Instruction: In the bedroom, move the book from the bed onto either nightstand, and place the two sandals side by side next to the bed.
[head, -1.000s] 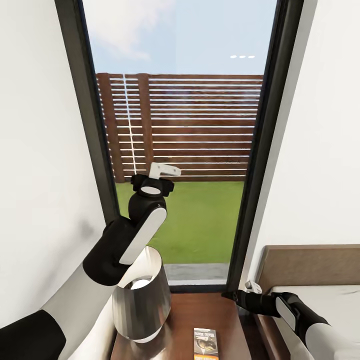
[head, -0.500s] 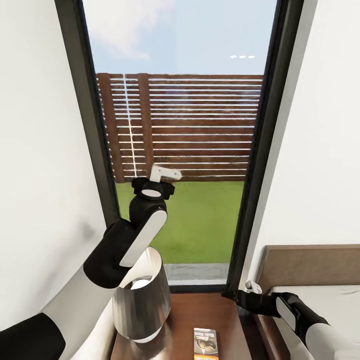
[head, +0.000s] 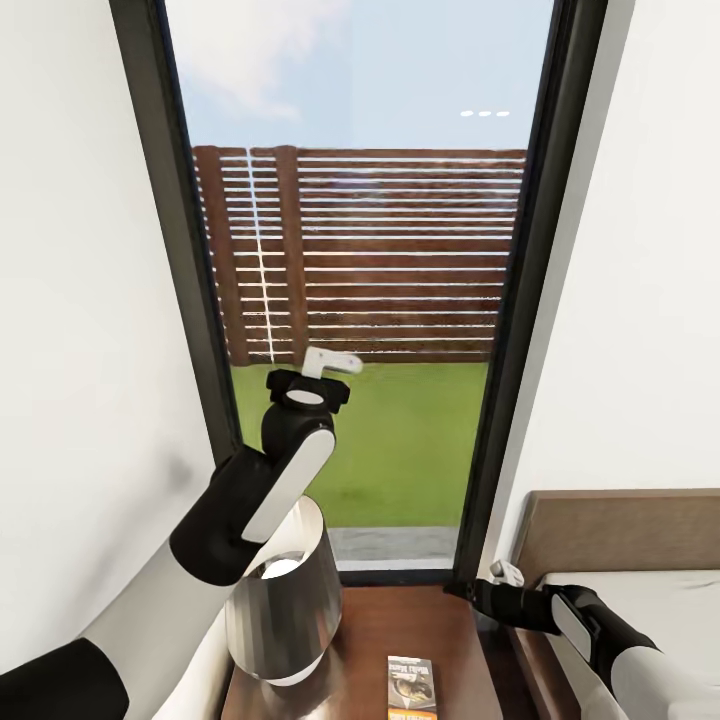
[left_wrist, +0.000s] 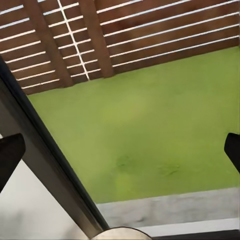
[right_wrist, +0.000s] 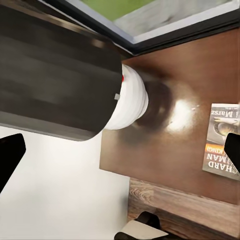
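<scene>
The book (head: 411, 687) lies flat on the nightstand (head: 400, 625), just beside the bed (head: 640, 590); the head view's lower edge cuts off its near end, while the right wrist view shows its orange band and part of the title (right_wrist: 222, 145), itself cropped at the frame edge. A dark lamp (head: 280, 595) with a white inner shade stands on the same top, its base visible below the shade in the head view and also from the right wrist (right_wrist: 131, 97). The left gripper (head: 333, 360) is raised before the window (head: 360, 300); its dark fingertips (left_wrist: 10, 155) sit at opposite edges of its wrist view, spread wide with only lawn between. The right gripper (head: 500, 575) hovers between nightstand and bed, fingertips (right_wrist: 10, 157) likewise far apart, holding nothing
</scene>
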